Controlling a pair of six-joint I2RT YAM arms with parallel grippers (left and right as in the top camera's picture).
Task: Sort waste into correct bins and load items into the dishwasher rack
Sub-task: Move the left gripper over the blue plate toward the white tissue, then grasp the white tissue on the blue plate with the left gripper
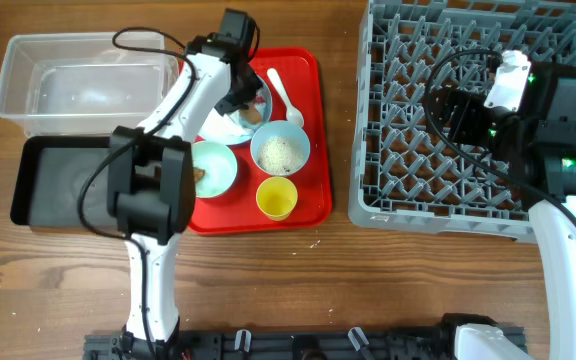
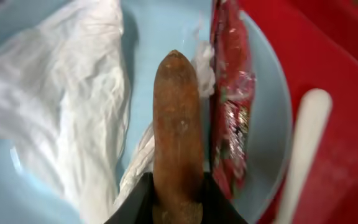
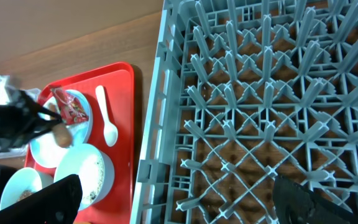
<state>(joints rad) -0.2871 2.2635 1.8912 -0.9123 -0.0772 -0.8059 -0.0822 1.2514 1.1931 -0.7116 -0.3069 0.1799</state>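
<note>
We see left gripper (image 2: pixel 176 210) clamped on sausage scrap (image 2: pixel 177 124) over pale blue plate (image 2: pixel 157 37); right gripper (image 3: pixel 179 202) wide, empty, over dishwasher rack (image 3: pixel 260 93).

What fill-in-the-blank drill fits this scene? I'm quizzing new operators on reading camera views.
1. The left gripper grips a ____ sausage-like scrap over the pale blue plate.
2. The white plastic spoon lies on the ____ serving tray.
3. The right gripper hangs over the dishwasher rack with its jaws ____.
4. The small cup on the tray is ____.
Missing words: brown; red; open; yellow.
</note>
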